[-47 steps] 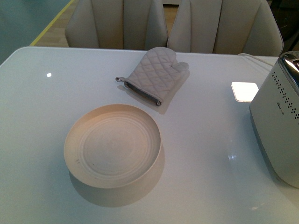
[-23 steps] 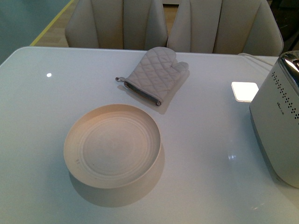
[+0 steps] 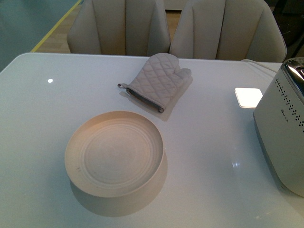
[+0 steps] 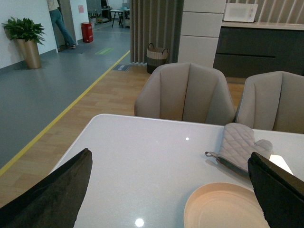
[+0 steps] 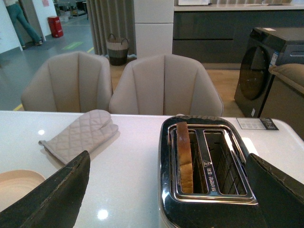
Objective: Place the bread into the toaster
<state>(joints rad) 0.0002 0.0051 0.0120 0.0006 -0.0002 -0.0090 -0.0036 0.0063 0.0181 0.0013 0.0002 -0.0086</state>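
Front view: one round beige bowl [image 3: 114,153] at table [image 3: 209,142] centre, holding nothing; one quilted mitt [image 3: 158,81] at 1 o'clock from the bowl, apart from it; one flat white square [image 3: 248,97] at 3 o'clock from the mitt; one white toaster [image 3: 283,126] at 3 o'clock from the bowl, cut by the frame edge; two chairs [image 3: 118,26] past the far table edge. No arm in this view.

Right wrist view: one toaster [image 5: 207,166] seen from above, two slots; one bread [image 5: 183,156] slice standing upright in the slot nearer the mitt [image 5: 80,134], second slot holding nothing. Right gripper [image 5: 166,199] spread wide, two dark fingers [image 5: 52,197] at either side of the frame, gripping nothing, toaster between them in the picture.

Left wrist view: left gripper [image 4: 166,194] likewise spread wide, fingers [image 4: 54,194] apart, gripping nothing; one bowl [image 4: 223,206], one mitt [image 4: 240,145], two chairs [image 4: 185,92] beyond.
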